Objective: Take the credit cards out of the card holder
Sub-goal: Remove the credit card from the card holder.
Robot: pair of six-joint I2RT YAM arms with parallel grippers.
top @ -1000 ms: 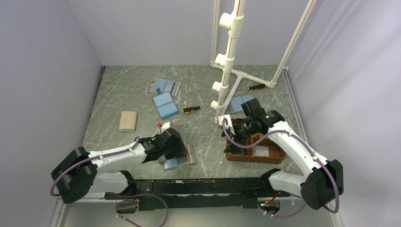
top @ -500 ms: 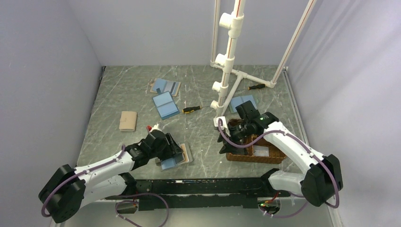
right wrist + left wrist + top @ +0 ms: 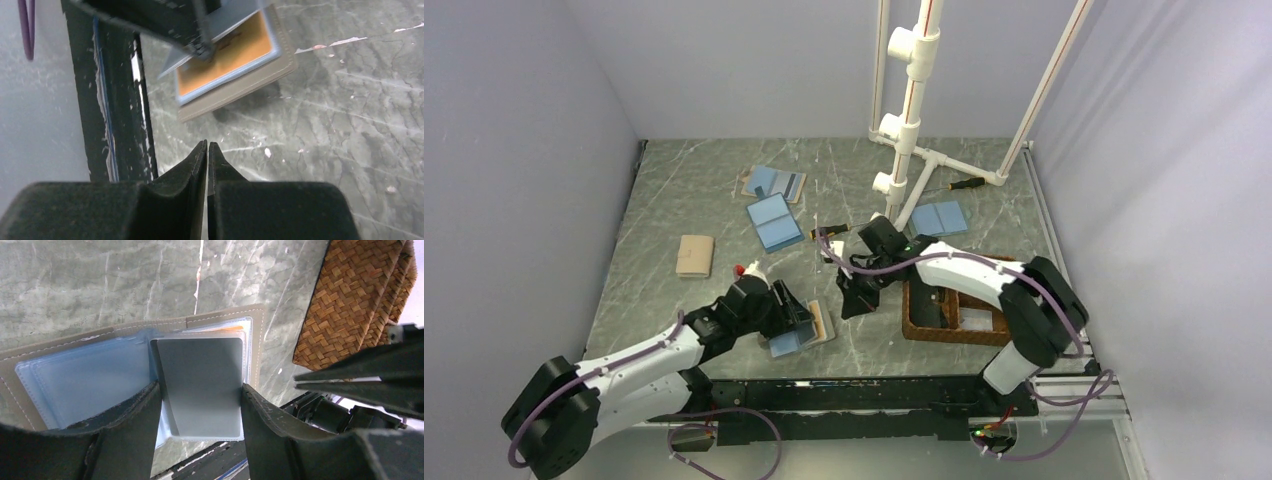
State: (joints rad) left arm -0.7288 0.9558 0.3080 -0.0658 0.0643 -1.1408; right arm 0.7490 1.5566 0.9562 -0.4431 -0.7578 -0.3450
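glossy plastic card holder (image 3: 75,380), woven wicker tray (image 3: 350,295)

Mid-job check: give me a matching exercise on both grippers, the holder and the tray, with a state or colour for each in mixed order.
Things:
1. left gripper
2. right gripper
3. holder
4. tray

States:
A. shut, empty
B. open, tan-edged
C. gripping a grey card
D. brown wicker

Pairs: 1-C, 2-A, 3-B, 4-D
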